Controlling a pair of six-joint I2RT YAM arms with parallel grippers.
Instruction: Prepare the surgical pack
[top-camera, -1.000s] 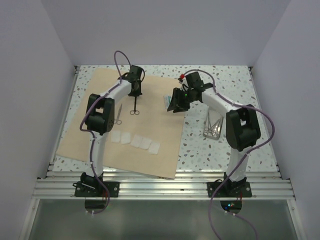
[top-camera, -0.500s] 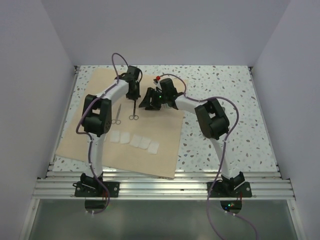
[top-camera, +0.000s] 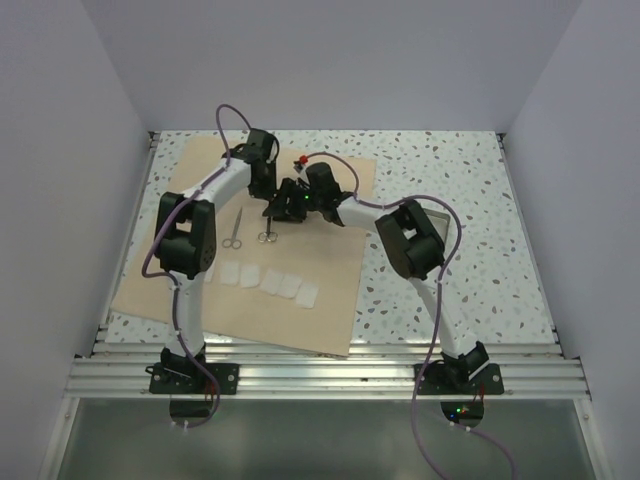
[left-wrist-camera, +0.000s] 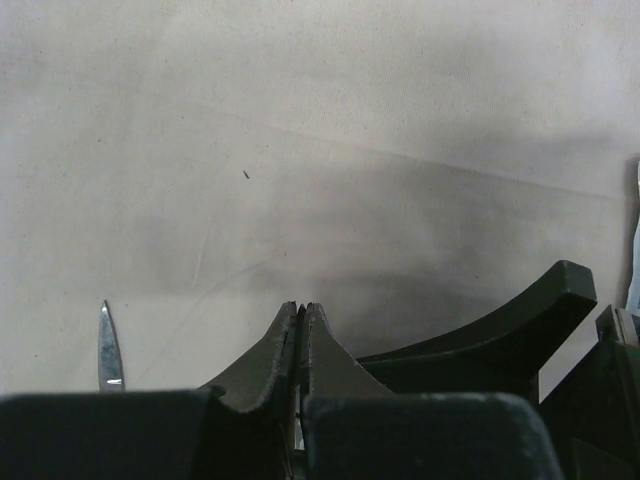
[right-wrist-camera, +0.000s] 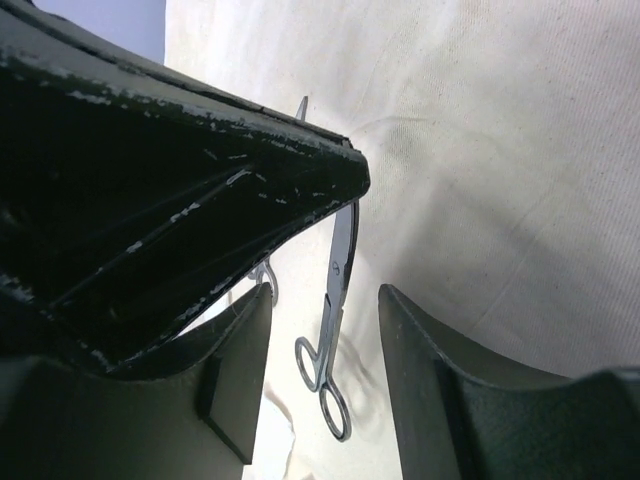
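Note:
The tan wrap sheet (top-camera: 330, 270) lies flat on the left of the table. My left gripper (top-camera: 265, 197) (left-wrist-camera: 301, 305) is shut on steel scissors (top-camera: 267, 228) (right-wrist-camera: 335, 290), whose finger rings point toward the near edge. My right gripper (top-camera: 283, 207) (right-wrist-camera: 325, 295) is open just beside it, with the scissors' handle between its fingers (right-wrist-camera: 235, 380) and touching neither. A second pair of scissors (top-camera: 233, 230) lies on the sheet to the left; its tip (left-wrist-camera: 107, 345) shows in the left wrist view. Several white gauze squares (top-camera: 272, 281) sit in a row nearer the front.
The steel tray (top-camera: 445, 215) stands on the speckled tabletop (top-camera: 460, 160) to the right, mostly hidden behind the right arm's elbow (top-camera: 410, 240). White walls close in the left, right and back. An aluminium rail (top-camera: 320, 375) runs along the near edge.
My right arm has swung left from beside the tray, across the sheet, to the left gripper. The left gripper and its scissors have shifted slightly toward the near edge.

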